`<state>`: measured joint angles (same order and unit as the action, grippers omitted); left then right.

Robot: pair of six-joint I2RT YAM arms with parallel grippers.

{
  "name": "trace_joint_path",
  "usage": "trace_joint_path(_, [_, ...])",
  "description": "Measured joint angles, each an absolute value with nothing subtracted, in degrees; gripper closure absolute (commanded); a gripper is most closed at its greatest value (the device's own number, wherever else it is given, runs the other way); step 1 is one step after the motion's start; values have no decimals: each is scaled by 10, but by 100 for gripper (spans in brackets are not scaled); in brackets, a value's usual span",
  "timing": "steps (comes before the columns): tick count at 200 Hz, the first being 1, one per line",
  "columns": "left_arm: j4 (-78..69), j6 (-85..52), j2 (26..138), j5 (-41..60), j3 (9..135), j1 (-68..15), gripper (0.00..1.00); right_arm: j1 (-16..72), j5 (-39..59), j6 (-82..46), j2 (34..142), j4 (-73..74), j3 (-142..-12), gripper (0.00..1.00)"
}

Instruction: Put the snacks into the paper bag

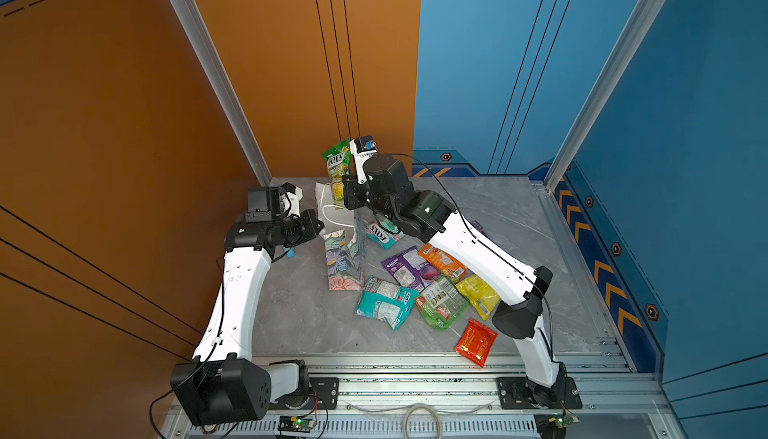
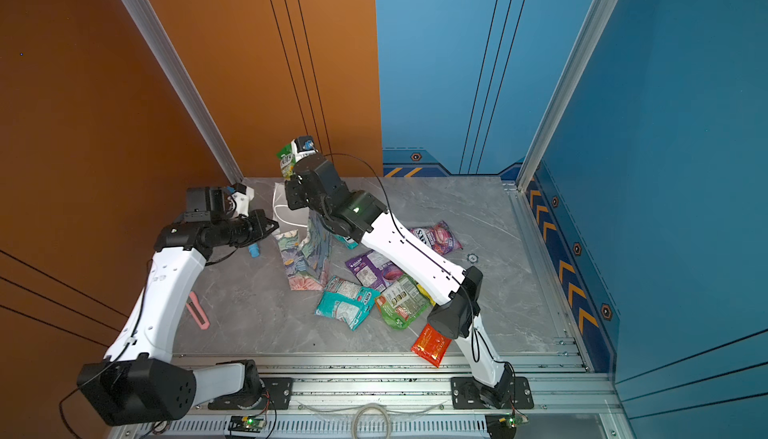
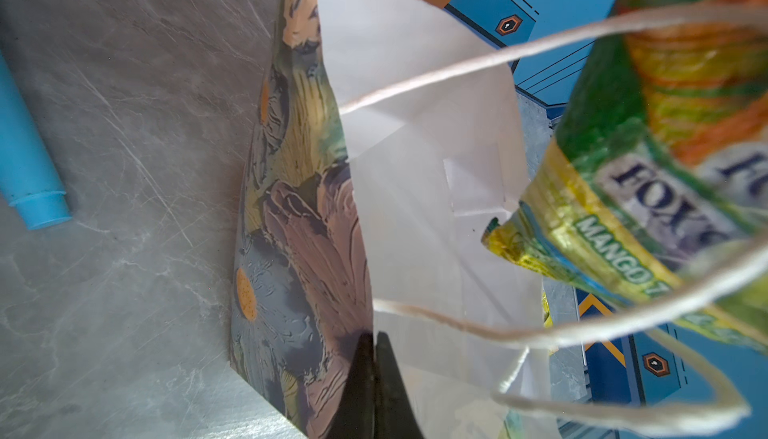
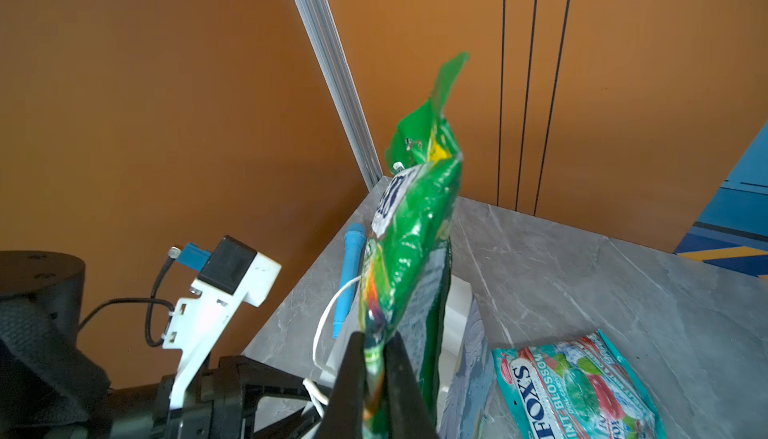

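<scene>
The floral paper bag (image 1: 343, 258) stands upright mid-table with its white inside (image 3: 415, 167) showing. My left gripper (image 3: 374, 339) is shut on the bag's side wall at the rim, seen in a top view (image 1: 320, 227). My right gripper (image 4: 376, 341) is shut on the right side edge of a green FOX'S mango packet (image 4: 411, 241), which stands upright over the bag's mouth (image 1: 337, 167). More snacks lie to the right of the bag: teal (image 1: 384, 302), purple (image 1: 409, 268), orange (image 1: 442, 262), green (image 1: 442, 302), yellow (image 1: 478, 293) and red (image 1: 476, 341).
A light-blue stick (image 2: 254, 250) lies on the grey table left of the bag, under the left arm. A pink tool (image 2: 197, 310) lies near the left edge. Another teal FOX'S packet (image 4: 577, 383) rests against the bag. Metal rails run along the front.
</scene>
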<state>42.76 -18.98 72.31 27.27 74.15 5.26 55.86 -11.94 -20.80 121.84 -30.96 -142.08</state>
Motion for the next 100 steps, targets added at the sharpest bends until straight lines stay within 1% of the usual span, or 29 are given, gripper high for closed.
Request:
trace_joint_path(62, [425, -192, 723, 273, 740, 54, 100, 561, -118, -210, 1253, -311, -1433, 100])
trace_joint_path(100, [423, -196, 719, 273, 739, 60, 100, 566, -122, -208, 1255, -335, -1439, 100])
